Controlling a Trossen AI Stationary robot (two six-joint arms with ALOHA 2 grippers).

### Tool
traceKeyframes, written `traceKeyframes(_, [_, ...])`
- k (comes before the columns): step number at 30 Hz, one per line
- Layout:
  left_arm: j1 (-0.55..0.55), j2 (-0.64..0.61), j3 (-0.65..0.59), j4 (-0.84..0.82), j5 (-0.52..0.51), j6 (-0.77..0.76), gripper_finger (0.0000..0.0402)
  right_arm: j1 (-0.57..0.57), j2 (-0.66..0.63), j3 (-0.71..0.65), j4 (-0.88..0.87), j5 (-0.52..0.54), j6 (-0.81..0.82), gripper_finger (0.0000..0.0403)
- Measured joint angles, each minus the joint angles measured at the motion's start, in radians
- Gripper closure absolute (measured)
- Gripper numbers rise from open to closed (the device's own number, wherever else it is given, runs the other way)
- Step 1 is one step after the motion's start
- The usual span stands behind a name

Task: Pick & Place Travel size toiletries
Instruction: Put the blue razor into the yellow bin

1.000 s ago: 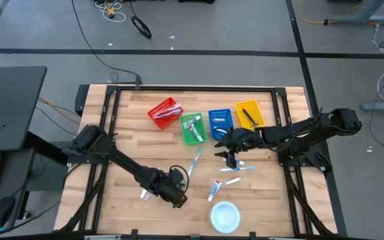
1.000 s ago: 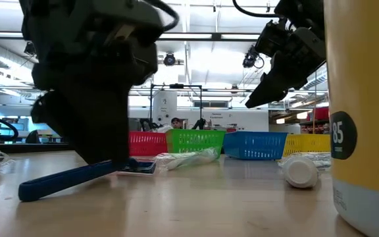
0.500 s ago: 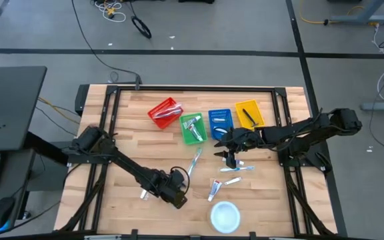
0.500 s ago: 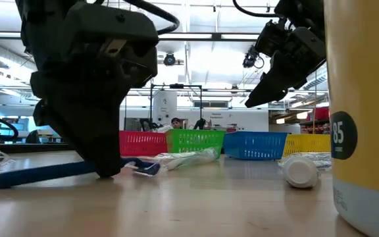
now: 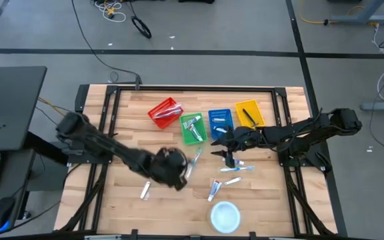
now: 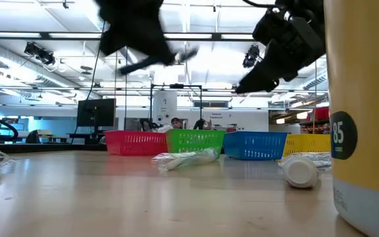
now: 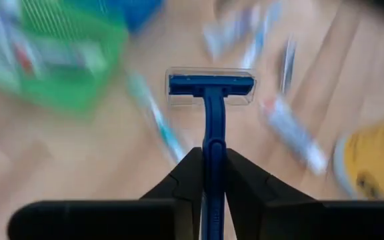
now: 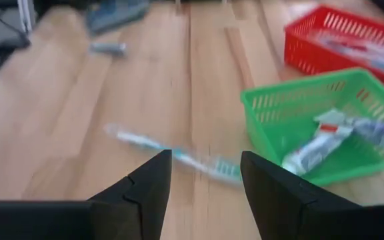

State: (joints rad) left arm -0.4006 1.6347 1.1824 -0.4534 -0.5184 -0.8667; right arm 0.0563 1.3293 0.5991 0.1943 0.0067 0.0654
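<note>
Two dark arms work over a table [image 5: 119,200] of pale wooden planks; the left gripper [image 7: 211,175] is clamped on a blue razor [image 7: 210,120], a slim plastic handle with a wide flat head under a clear cover, which sticks out straight between the two fingers. In the high view this gripper [image 5: 172,167] sits a little left of the frame's centre, just beside a slim pale toothbrush [image 5: 195,162] lying on the wood; in the low view the razor [image 6: 160,58] is well above the table, in the upper middle of the frame.

The right gripper [image 8: 203,175] has its fingers apart with nothing between them; in the high view it [image 5: 228,158] is right of centre, just below the blue basket and well above the round white disc [image 5: 225,216] at the lower middle.

Four small lattice baskets stand in a row in the upper middle of the high view: red [image 5: 165,111], green [image 5: 193,129], blue [image 5: 220,122] and yellow [image 5: 249,114]; the green one holds tubes, as the right wrist view shows.
</note>
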Motion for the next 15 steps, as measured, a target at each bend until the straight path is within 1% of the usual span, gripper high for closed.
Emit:
traceKeyframes(4, [0.076, -0.100, 0.000, 0.060, -0.068, 0.213, 0.0360, 0.000, 0.003, 0.000, 0.127, 0.000, 0.013, 0.0212])
traceKeyframes(6, [0.119, -0.136, 0.001, 0.144, -0.060, 0.327, 0.0362, 0.000, 0.011, 0.000, 0.232, 0.000, 0.010, 0.0212])
traceKeyframes(8, [0.163, -0.162, 0.002, 0.207, 0.001, 0.432, 0.0357, 0.000, 0.020, 0.000, 0.351, 0.000, -0.015, 0.0212])
traceKeyframes(9, [0.186, -0.168, 0.002, 0.264, 0.047, 0.477, 0.0353, 0.000, 0.024, 0.000, 0.404, 0.000, -0.023, 0.0212])
traceKeyframes(11, [0.231, -0.178, 0.001, 0.311, 0.139, 0.555, 0.0348, -0.004, 0.024, 0.000, 0.483, 0.000, -0.027, 0.0212])
traceKeyframes(13, [0.275, -0.178, 0.001, 0.395, 0.209, 0.621, 0.0349, -0.010, 0.024, 0.000, 0.536, 0.000, -0.029, 0.0212])
traceKeyframes(15, [0.317, -0.178, 0.002, 0.444, 0.261, 0.679, 0.0353, -0.016, 0.025, 0.000, 0.585, -0.007, -0.029, 0.0212])
